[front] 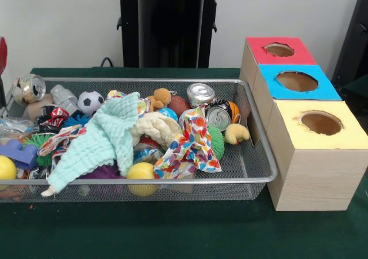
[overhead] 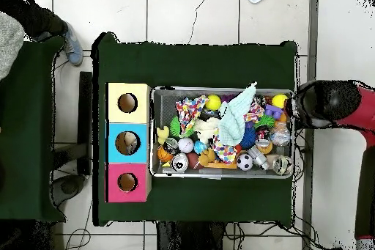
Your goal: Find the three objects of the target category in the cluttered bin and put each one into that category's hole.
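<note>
The wire mesh bin (front: 261, 176) is full of mixed clutter and also shows in the overhead view (overhead: 156, 133). A clear crinkled plastic piece (front: 12, 127), possibly a water bottle, lies at its left end; in the overhead view a clear item (overhead: 281, 138) lies at the bin's right end. Another bottle shows among the clutter. The blue-surround hole (front: 296, 81) sits on the middle box; from overhead something pale shows inside this hole (overhead: 129, 143). My arm's black head with the gripper (overhead: 313, 105) hangs just past the bin's right end.
Red-surround hole (front: 279, 50) and yellow-surround hole (front: 321, 122) flank the blue one. Metal cans (front: 200, 92), (front: 218, 118), (front: 31, 88), a mint cloth (front: 109, 138), a patterned cloth (front: 192, 147), balls and toys fill the bin. A person's shoe (overhead: 72, 45) shows at the overhead's top left.
</note>
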`<state>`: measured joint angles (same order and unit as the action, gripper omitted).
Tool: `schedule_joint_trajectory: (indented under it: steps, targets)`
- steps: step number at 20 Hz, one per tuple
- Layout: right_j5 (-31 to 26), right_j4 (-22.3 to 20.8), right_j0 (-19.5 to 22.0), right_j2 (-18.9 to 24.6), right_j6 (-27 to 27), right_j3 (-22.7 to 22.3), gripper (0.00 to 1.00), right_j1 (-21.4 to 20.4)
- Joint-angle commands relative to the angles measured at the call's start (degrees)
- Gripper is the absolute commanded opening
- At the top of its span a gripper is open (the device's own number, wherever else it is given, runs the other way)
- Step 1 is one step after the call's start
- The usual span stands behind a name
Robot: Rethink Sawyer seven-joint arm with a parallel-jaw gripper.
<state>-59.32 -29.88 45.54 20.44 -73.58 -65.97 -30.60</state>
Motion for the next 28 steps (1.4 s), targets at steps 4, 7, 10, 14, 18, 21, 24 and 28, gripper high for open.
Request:
schedule_joint_trajectory:
  steps: [4,7,10,14,18,21,24,28]
  targets:
    - [-3.4,-2.5,1.0,3.0,16.7,-9.4,1.00,1.8]
    - [-2.6,-2.7,0.5,3.6,16.7,-9.5,1.00,3.3]
    - [-2.6,-2.7,0.6,3.6,16.5,-10.4,1.00,3.2]
    - [-2.3,-2.9,1.4,3.5,16.8,-13.3,1.00,1.2]
    - [-1.0,-3.9,1.3,3.1,15.8,-14.6,1.00,1.1]
    - [1.1,-6.1,1.0,2.5,15.4,-14.0,1.00,2.2]
    - [4.5,-8.4,0.7,2.5,14.9,-13.5,1.00,3.1]
    - [7.4,-11.3,0.2,2.7,14.8,-12.2,1.00,4.0]
